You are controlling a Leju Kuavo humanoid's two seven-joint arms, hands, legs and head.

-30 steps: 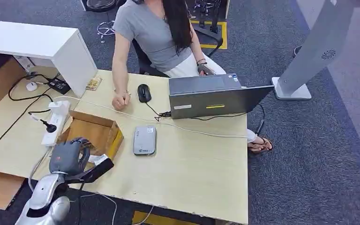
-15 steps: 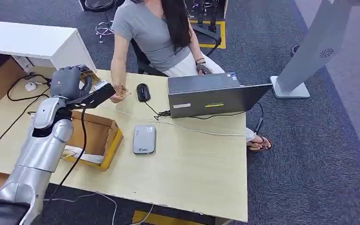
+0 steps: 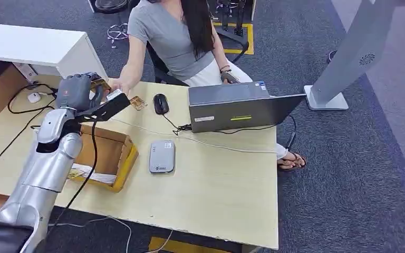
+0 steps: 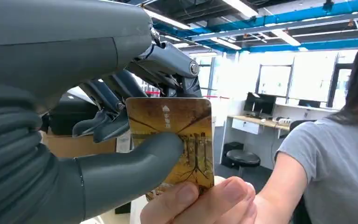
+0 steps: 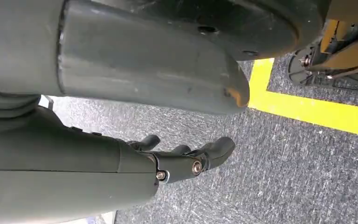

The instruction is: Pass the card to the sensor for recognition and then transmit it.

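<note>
My left hand (image 3: 75,93) is raised over the far left part of the desk (image 3: 216,195). It pinches a brown and gold card (image 4: 177,140) between its thumb and fingers (image 4: 116,119). In the head view a corner of the card (image 3: 100,83) peeks out beside the hand. A seated person's hand (image 3: 115,84) reaches in, and their fingertips (image 4: 200,200) grip the card's free edge. The grey card reader (image 3: 162,156) lies flat mid-desk, well away from the card. My right hand (image 5: 186,156) hangs over the carpet with its fingers loosely apart, holding nothing.
An open cardboard box (image 3: 111,153) sits under my left arm. Another small card (image 3: 137,102) lies by a black mouse (image 3: 161,104). A laptop (image 3: 237,108), a power strip (image 3: 60,138) and cables crowd the back of the desk. A white cabinet (image 3: 37,47) stands far left.
My left arm rose from beside the box to the far side of the desk with the card. The person's hand then moved left from near the mouse and took hold of the card's edge.
</note>
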